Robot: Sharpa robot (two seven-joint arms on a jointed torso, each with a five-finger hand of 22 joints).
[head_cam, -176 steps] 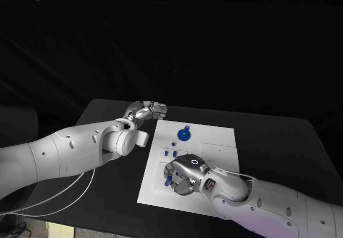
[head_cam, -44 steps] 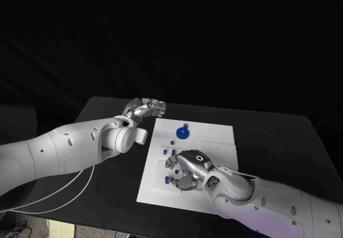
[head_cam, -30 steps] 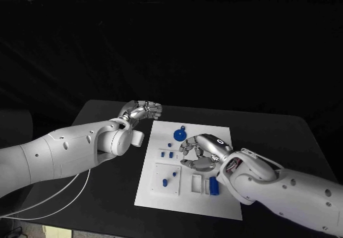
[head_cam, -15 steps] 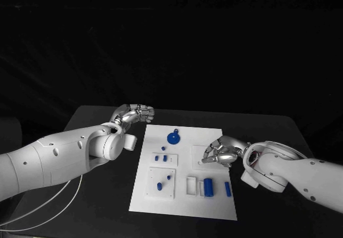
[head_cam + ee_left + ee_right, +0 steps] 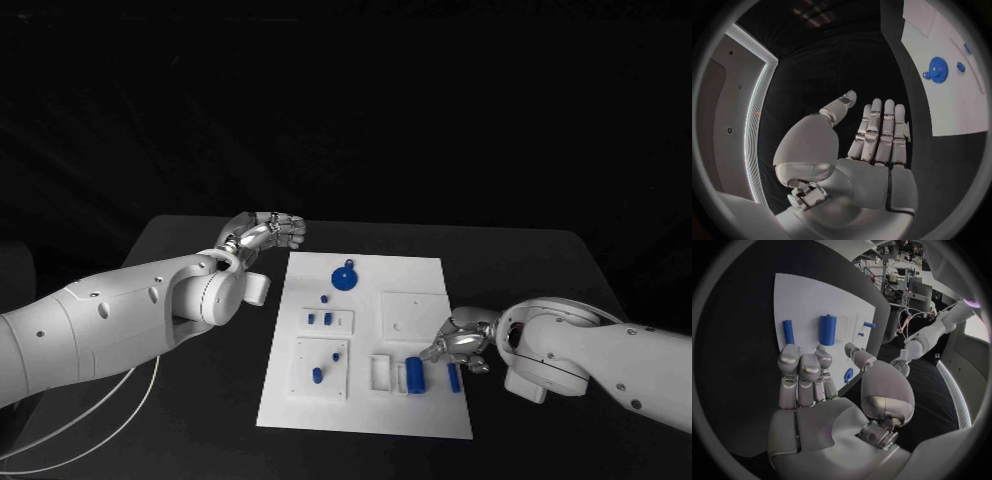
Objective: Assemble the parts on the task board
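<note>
Two robot hands hold nothing: left robot hand (image 5: 265, 231) fingers extended together, right robot hand (image 5: 459, 347) loosely curled beside the task board (image 5: 418, 410).

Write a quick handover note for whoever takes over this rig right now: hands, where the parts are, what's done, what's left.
Left hand: holds nothing, fingers together, off the far left corner of the task board.
Right hand: holds nothing, at the board's right edge beside the thin blue bar.
Parts: round blue disc near the far end, blue cylinder in the near right area, small blue pegs on the left side.
Done or left: which parts are properly seated cannot be told; check each.
</note>
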